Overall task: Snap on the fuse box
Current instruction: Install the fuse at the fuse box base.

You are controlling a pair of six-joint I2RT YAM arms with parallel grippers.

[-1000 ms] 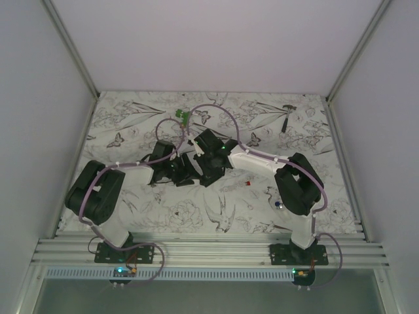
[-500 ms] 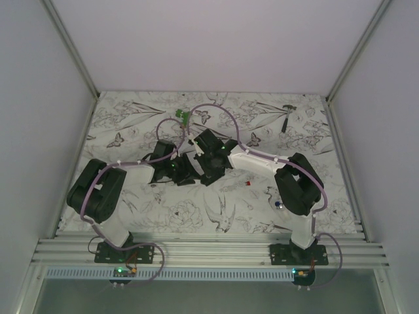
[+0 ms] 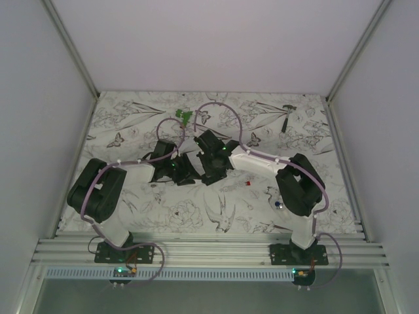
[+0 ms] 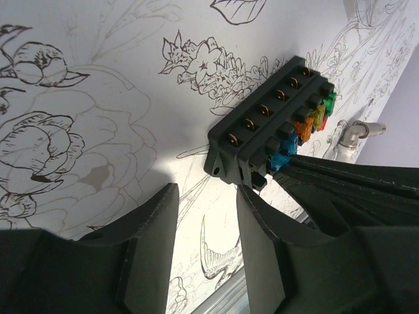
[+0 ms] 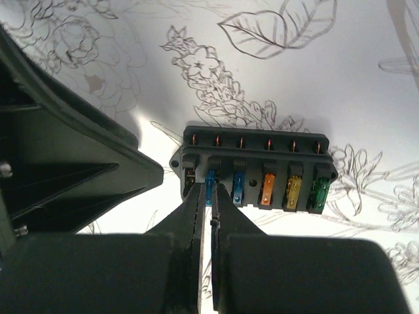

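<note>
The small black rectangular plastic fuse box (image 5: 252, 167) is lying flat on the floral-printed surface (image 3: 131, 118), near its middle and well apart from every edge, between the two wrists. Five coloured blade fuses (image 5: 262, 188) are showing in its row: two blue, one orange, one yellow and one green. The slot at the end beside the blue ones is looking dark and may be unfilled. No cover is being seen on the box, so the snapping step is judged as not yet finished, with work centred on the blue end of the row.

The right arm is being reached across from the right side, its wrist tipped down over the box. The right fingers (image 5: 196, 216) are being pressed almost fully together, their tips meeting at the first blue fuse (image 5: 210, 185); whether that fuse is being pinched or only pushed cannot be told.

The left arm is being stretched in from the left, low over the surface. The left fingers (image 4: 154, 242) are being held partly apart just short of the box's end, with nothing between them.
</note>
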